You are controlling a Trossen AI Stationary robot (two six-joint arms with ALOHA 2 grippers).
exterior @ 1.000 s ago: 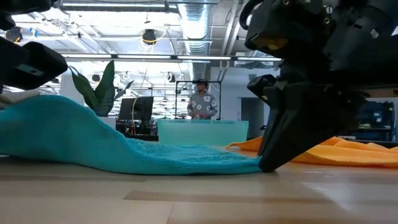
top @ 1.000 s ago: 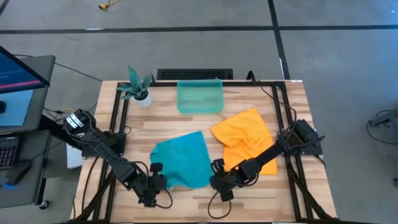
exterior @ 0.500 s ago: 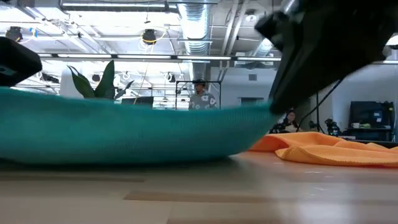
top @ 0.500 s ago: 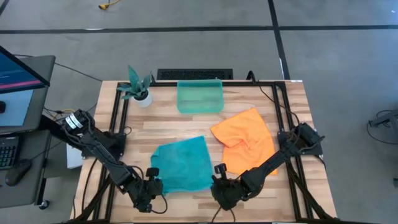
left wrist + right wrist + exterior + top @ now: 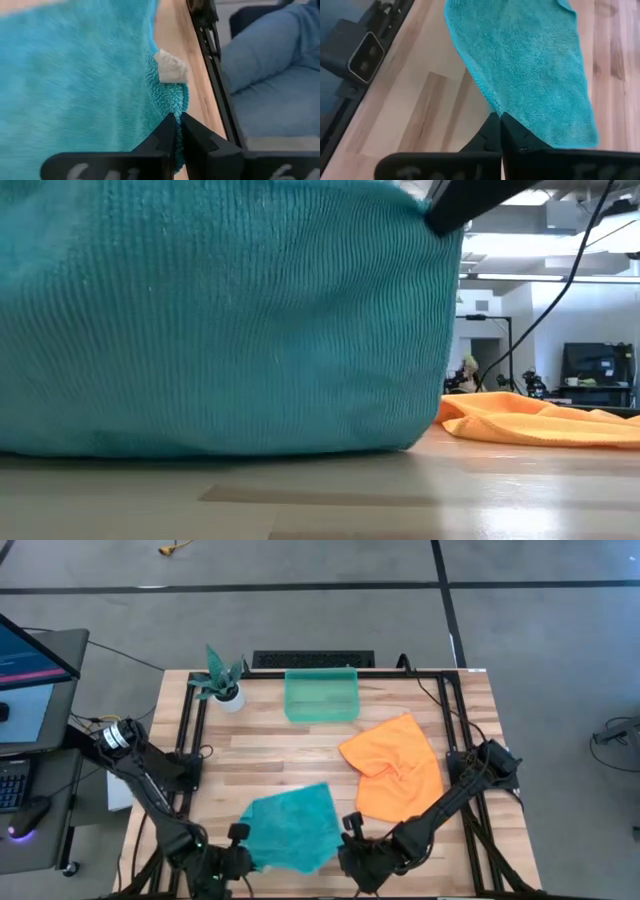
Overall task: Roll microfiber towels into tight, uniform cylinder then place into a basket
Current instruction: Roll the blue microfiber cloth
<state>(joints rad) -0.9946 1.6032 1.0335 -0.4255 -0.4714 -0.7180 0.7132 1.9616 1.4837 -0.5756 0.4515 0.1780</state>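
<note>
The teal towel (image 5: 290, 828) lies at the 6 o'clock edge of the table (image 5: 270, 755), and I hold it up by its two near corners. My left jaws (image 5: 178, 131) are pressed together on the corner that has a small white tag (image 5: 170, 68). My right jaws (image 5: 499, 127) are pressed together on the other near corner. In the low view the lifted towel hangs like a curtain with its bottom on the wood. The orange towel (image 5: 394, 772) lies wrinkled at about 4 o'clock, just beside the teal one, not held. The basket (image 5: 321, 695) stands at 12 o'clock, well apart from both towels. A white pot (image 5: 229, 696) with a plant is at 10 o'clock, near the basket.
</note>
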